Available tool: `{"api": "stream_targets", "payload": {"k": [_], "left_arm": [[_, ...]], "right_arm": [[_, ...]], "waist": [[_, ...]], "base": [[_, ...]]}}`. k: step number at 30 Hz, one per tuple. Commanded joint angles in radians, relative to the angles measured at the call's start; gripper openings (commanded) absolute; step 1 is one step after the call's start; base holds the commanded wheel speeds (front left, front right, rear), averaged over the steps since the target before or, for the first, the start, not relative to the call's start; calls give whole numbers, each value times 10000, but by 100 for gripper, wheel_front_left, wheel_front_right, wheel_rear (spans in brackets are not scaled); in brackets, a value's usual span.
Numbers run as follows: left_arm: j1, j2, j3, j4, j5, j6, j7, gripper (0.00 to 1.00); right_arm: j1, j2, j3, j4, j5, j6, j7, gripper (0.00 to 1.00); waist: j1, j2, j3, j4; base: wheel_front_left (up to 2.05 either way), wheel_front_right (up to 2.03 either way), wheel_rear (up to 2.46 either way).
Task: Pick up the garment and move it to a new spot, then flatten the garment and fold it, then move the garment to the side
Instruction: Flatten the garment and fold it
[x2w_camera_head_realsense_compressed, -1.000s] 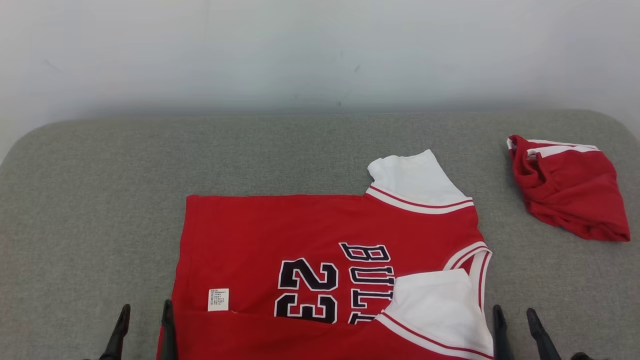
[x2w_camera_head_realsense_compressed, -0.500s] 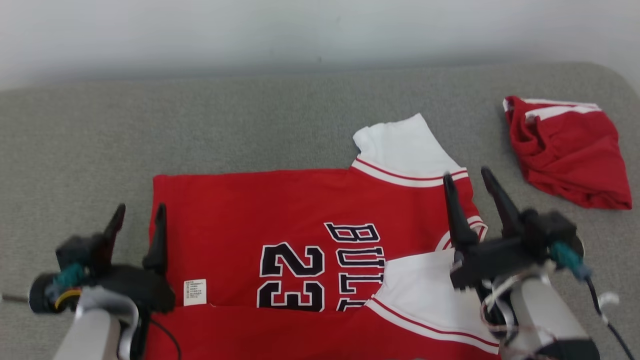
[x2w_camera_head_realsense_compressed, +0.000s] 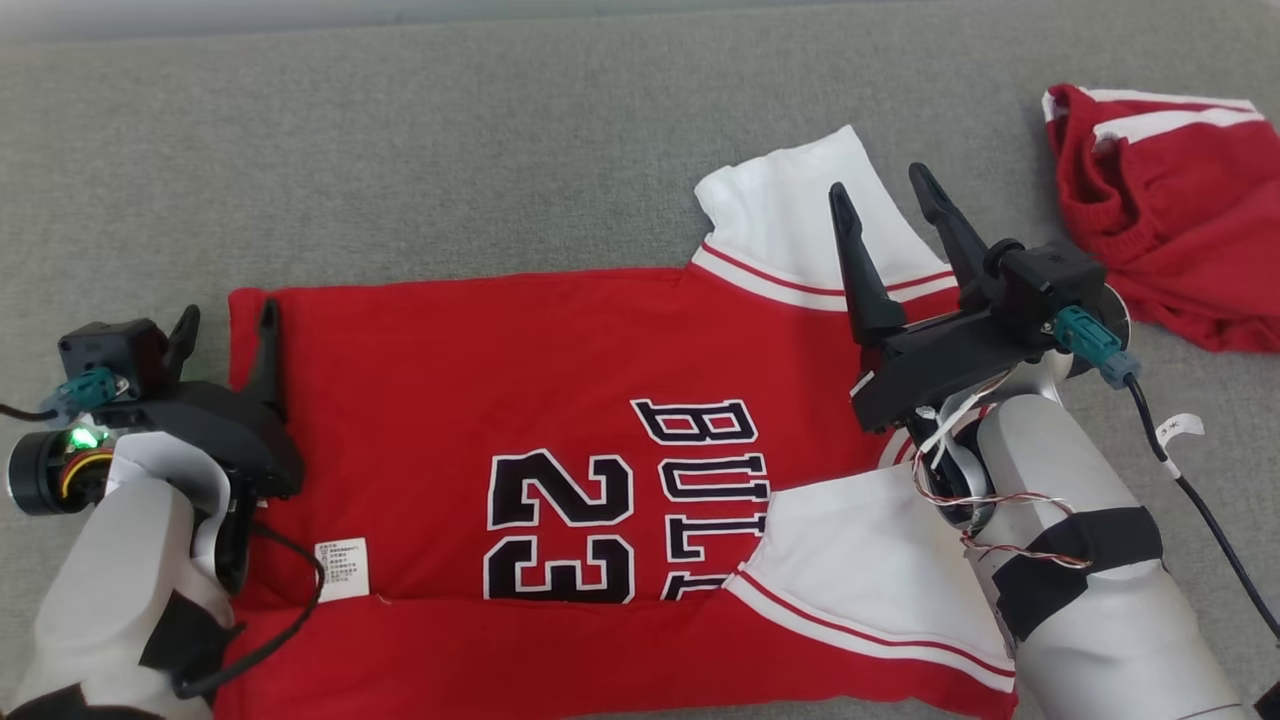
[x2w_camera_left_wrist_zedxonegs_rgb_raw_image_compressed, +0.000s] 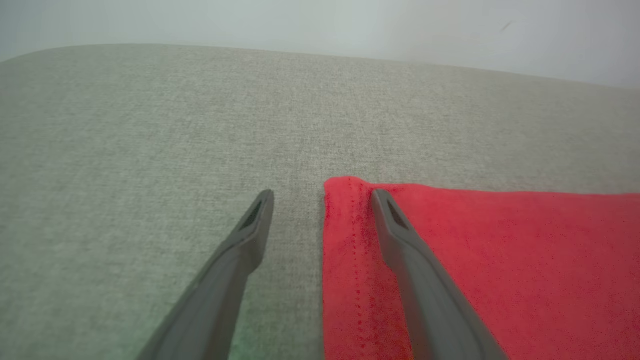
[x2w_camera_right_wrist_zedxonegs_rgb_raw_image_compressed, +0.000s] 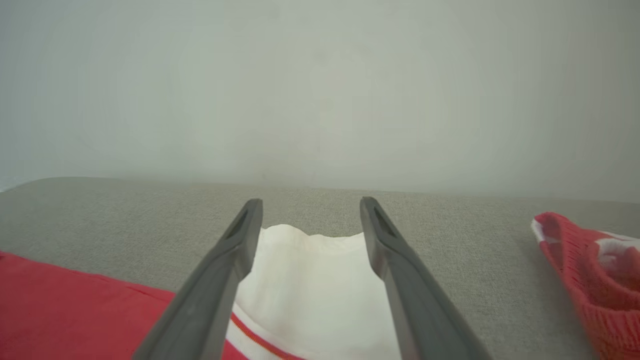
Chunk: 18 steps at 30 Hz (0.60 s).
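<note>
The garment (x2w_camera_head_realsense_compressed: 560, 380) is a red jersey with "BULLS 23" lettering and white sleeves, spread on the grey padded surface (x2w_camera_head_realsense_compressed: 400, 150). Its near edge is folded over, and the near white sleeve (x2w_camera_head_realsense_compressed: 860, 560) lies on its front. My left gripper (x2w_camera_head_realsense_compressed: 228, 312) is open, straddling the jersey's far left corner (x2w_camera_left_wrist_zedxonegs_rgb_raw_image_compressed: 350, 200): one finger over grey cloth, the other over red. My right gripper (x2w_camera_head_realsense_compressed: 877, 180) is open above the far white sleeve (x2w_camera_right_wrist_zedxonegs_rgb_raw_image_compressed: 310, 280), which shows between its fingers. Nothing is held; I cannot tell whether the fingers touch the cloth.
A second red-and-white garment (x2w_camera_head_realsense_compressed: 1170, 230) lies crumpled at the far right, also seen at the right edge of the right wrist view as a red knit heap (x2w_camera_right_wrist_zedxonegs_rgb_raw_image_compressed: 590, 270). Bare grey surface runs beyond and left of the jersey, up to a pale wall (x2w_camera_right_wrist_zedxonegs_rgb_raw_image_compressed: 320, 90).
The head camera has tipped downward, shifting the whole picture. Both arms have risen into view and reached forward to the jersey's far corners, left at the hem, right at the sleeve. Both grippers stay open.
</note>
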Motion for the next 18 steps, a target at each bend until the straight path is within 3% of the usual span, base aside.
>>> {"api": "stream_targets", "payload": {"k": [1,8,9,10,11,18], "left_arm": [[-208,-26,-53,251,-106,-33,-128,100],[-704,-149,-335,1224,-317,-133,-464,100],[-739,-142,-414,1372,-297,-137,-454,67],[-787,-150,-475,1487,-310,-140,-483,12],[-838,-211,-561,1553,-362,-118,-507,0],[-746,-415,-1242,1119,-716,-118,-886,0]], "right_arm": [[-99,9,18,77,66,14,-38,100],[-100,29,154,247,99,14,-40,100],[-113,34,177,273,105,14,-40,100],[-127,34,192,296,110,14,-40,100],[-140,26,210,325,111,14,-40,100],[-712,-134,144,1412,339,14,29,100]], "waist": [[-4,-2,159,-91],[-4,-2,244,-123],[-4,-2,247,-134],[-4,-2,250,-143],[-4,-2,248,-144],[-4,-2,189,236]], "base": [[0,0,0],[0,0,0],[0,0,0],[0,0,0],[0,0,0],[0,0,0]]}}
